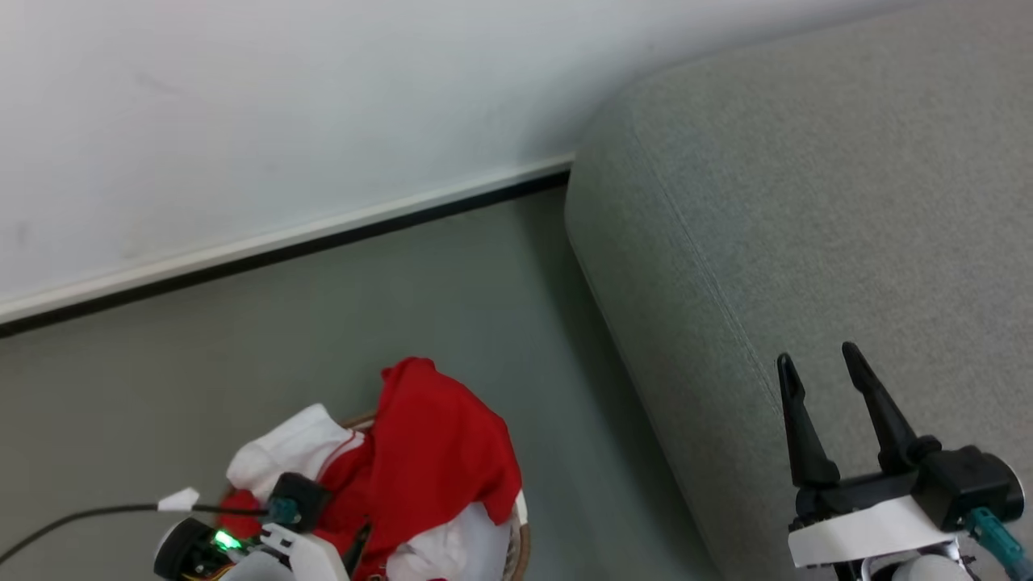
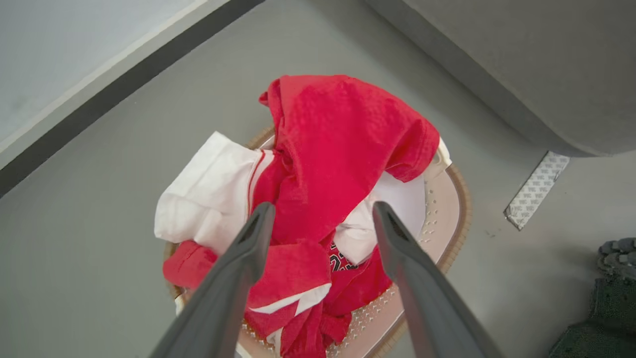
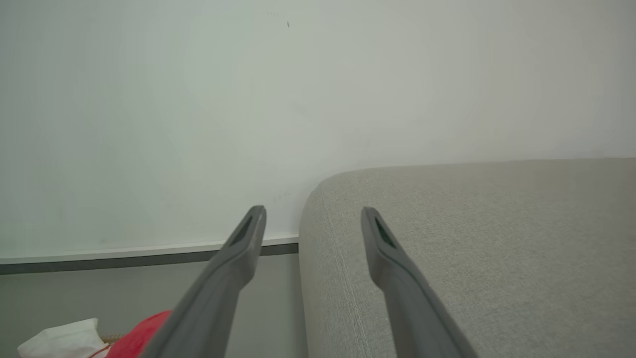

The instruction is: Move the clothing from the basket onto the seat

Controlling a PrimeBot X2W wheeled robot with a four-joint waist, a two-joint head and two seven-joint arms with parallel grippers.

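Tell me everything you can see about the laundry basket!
The basket is round, pale plastic with rows of small holes in its wall and a brown woven-looking band round the rim. It stands upright on the grey floor, near the sofa. Red and white clothing fills it and spills over its edge.

Clothing (image 2: 343, 139): soft cloth, matt; the red has a fine crinkled weave, the white panels look smoother.
Basket (image 2: 444, 209): smooth pale plastic wall pierced with small holes; brown rim looks woven.
Sofa (image 1: 807, 202): coarse grey woven upholstery, matt, one stitched seam.
Floor (image 1: 323, 339): smooth, matt grey.
Right gripper (image 1: 819, 355): dark matt plastic, white shell behind slightly glossy.
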